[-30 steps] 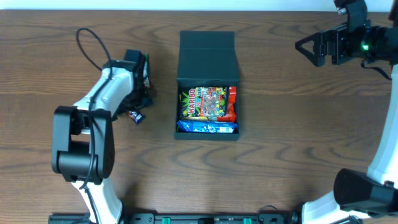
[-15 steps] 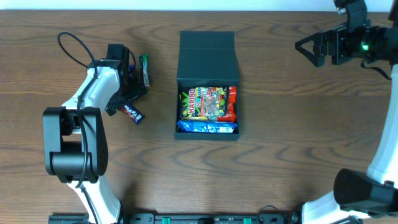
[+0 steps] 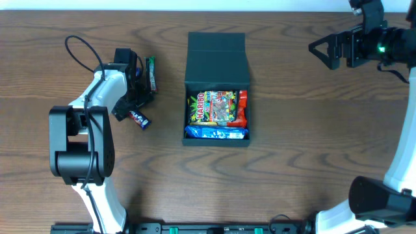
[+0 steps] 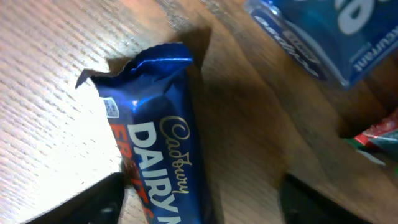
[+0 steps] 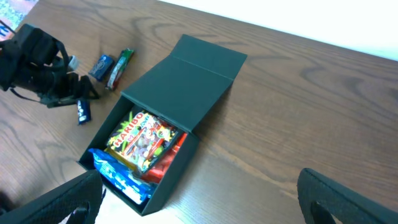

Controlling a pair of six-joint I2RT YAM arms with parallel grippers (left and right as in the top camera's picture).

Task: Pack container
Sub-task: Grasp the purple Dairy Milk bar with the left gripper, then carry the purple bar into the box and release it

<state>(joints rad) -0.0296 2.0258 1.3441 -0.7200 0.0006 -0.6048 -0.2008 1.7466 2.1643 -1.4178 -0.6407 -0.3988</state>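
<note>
The container (image 3: 216, 58) is a dark teal box in the table's middle, its flap lid laid open behind it, also seen in the right wrist view (image 5: 186, 81). Inside lie a Haribo packet (image 3: 213, 106), a red packet (image 3: 242, 109) and a blue packet (image 3: 216, 132). Left of it a blue Dairy Milk bar (image 3: 139, 119) lies on the wood. My left gripper (image 3: 133, 106) is down over that bar (image 4: 165, 162), open, with one finger (image 4: 102, 198) against its edge and the other standing apart. My right gripper (image 3: 323, 52) hovers open at the far right, holding nothing.
A green bar (image 3: 151, 73) lies just beyond the left gripper, with another blue wrapper (image 5: 102, 64) beside it. The left arm's cable (image 3: 81, 49) loops over the table. My right gripper (image 5: 205, 205) looks down at a slant from high to the right of the box.
The left arm has shifted slightly and uncovered more of the green bar. It now sits over the Dairy Milk bar. The right arm has not moved.
</note>
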